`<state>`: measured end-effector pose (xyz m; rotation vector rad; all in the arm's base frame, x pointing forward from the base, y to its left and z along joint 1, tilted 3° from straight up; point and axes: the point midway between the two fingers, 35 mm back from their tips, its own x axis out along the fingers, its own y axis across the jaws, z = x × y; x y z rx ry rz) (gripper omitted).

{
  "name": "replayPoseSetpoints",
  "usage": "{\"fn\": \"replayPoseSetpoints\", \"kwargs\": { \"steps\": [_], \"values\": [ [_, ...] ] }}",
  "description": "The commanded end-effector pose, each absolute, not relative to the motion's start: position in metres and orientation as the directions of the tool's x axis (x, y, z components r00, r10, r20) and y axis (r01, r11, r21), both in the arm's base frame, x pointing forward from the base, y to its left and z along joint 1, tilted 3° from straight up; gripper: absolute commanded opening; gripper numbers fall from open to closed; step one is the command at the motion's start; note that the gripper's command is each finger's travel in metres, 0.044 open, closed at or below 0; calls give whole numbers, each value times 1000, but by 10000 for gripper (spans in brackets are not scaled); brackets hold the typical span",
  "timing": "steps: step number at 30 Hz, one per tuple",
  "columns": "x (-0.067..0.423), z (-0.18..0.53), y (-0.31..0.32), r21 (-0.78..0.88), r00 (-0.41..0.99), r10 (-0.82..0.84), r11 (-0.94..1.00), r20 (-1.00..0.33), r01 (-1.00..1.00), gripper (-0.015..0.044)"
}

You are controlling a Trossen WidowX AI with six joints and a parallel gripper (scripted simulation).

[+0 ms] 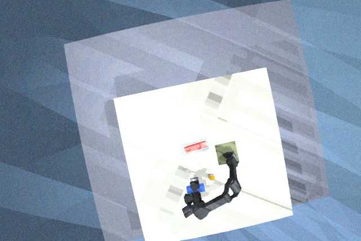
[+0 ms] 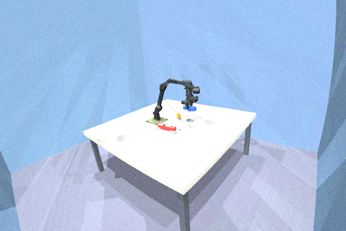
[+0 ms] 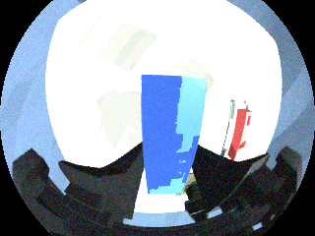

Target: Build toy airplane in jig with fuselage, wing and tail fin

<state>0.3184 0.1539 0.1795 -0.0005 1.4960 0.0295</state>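
While the fingers grip the blue wing (image 3: 172, 134) above the worktop (image 2: 195, 144), nothing is assembled on top yet. Yellow tail fin (image 1: 211, 176) sits loose nearby; farther off, red fuselage (image 1: 195, 147) lies in the cradle (image 1: 183, 147). Wing and fin left.

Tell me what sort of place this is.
Probably a bare test room for robot assembly: one white table on grey legs, plain blue walls, and a small arm on a green base plate with toy plane parts beside it.
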Motion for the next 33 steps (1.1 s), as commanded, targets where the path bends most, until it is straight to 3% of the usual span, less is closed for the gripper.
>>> {"fn": "replayPoseSetpoints", "kwargs": {
  "steps": [1, 7, 33],
  "values": [
    [315, 196, 153, 21, 84, 22, 1000, -996, -18, 0],
    [315, 201, 150, 21, 84, 22, 1000, -996, -9, 0],
    [324, 188, 66, 40, 81, 12, 934, -997, 355, 0]
  ]
}}
